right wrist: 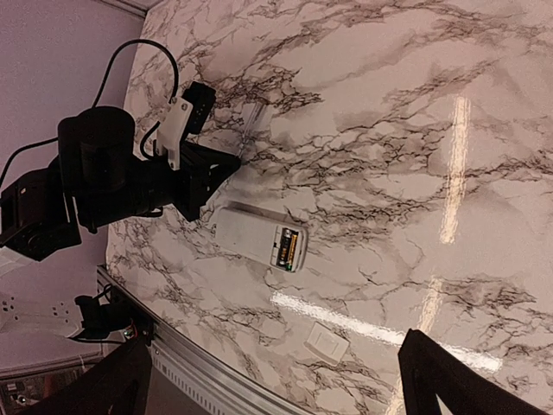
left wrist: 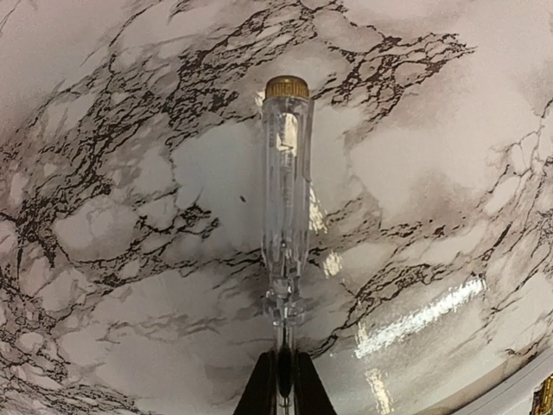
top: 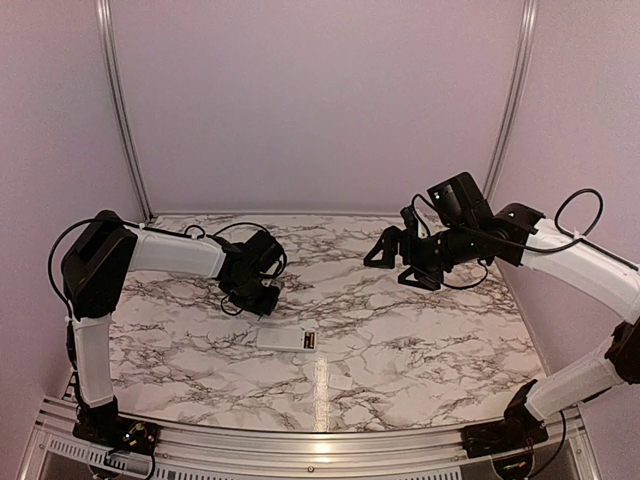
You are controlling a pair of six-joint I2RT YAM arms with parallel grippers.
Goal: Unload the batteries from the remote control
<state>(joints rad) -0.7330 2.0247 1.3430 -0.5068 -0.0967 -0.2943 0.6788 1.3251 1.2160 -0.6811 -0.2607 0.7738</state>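
1. The remote control (top: 286, 338) lies flat on the marble table (top: 420, 330), near the front centre. Its long axis runs roughly 9 to 3 o'clock in the top view.
2. The dark recess is open at the remote's 3 o'clock end, with the batteries (right wrist: 288, 246) seated inside. I can't make out how many there are.
3. The left gripper (top: 260, 296) has its fingers pressed together on the thin end of a clear-handled tool (left wrist: 286, 190). The tool's brass cap points to 12 o'clock in the wrist view. I can't tell if the tool touches the table.
4. Key relation: the remote sits at about 5 o'clock from the left gripper, near but not touching. Only a corner of it shows in the left wrist view, so the tool isn't aimed at it.
5. The right gripper (top: 400, 262) has its fingers spread wide and holds nothing. The remote is at about 8 o'clock from it and well apart, so the left arm is clearly nearer.
6. A white cover piece (top: 341, 381) lies at 5 o'clock from the remote, apart from it.
7. My call: the unloading hasn't started. The next move needs the tool swung round toward the recess end.
8. There is no brand or label I can read. The battery print is too small.
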